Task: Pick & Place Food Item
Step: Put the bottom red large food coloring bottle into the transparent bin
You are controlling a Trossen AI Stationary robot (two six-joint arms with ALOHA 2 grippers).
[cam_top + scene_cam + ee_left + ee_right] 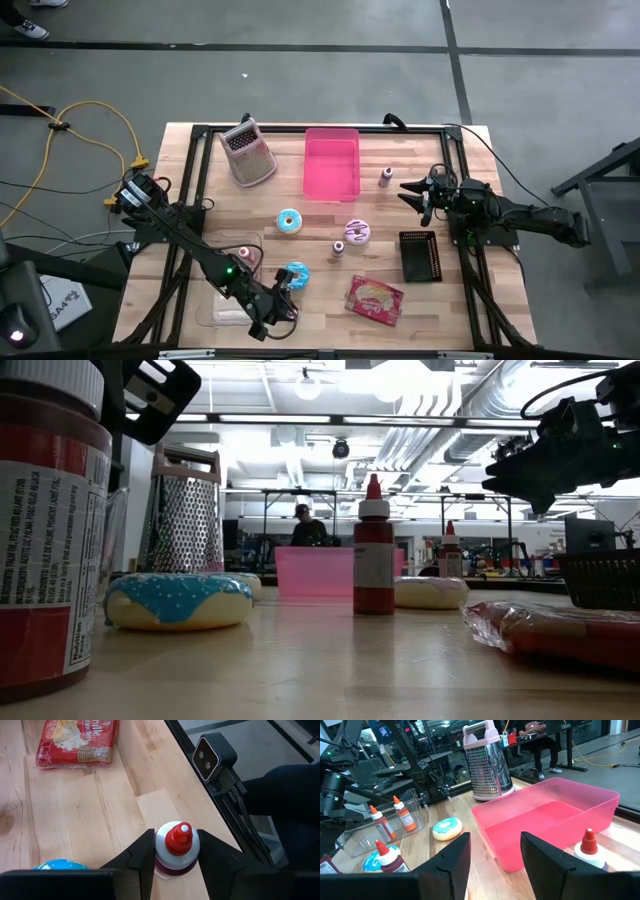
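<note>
left gripper [175, 851] had its fingers clamped on a red-capped sauce bottle [176, 845] at the table's front edge; right gripper [492, 855] sat open near the pink bin [555, 815].

Bright overhead lights; low view's foreground blurred.

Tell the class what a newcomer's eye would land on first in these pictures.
Probably the bright pink bin at the table's far middle, with the metal grater to its left. Next, the left gripper at the near edge, its fingers on both sides of a red-capped bottle. The right gripper hangs open near the table's right side.
</note>
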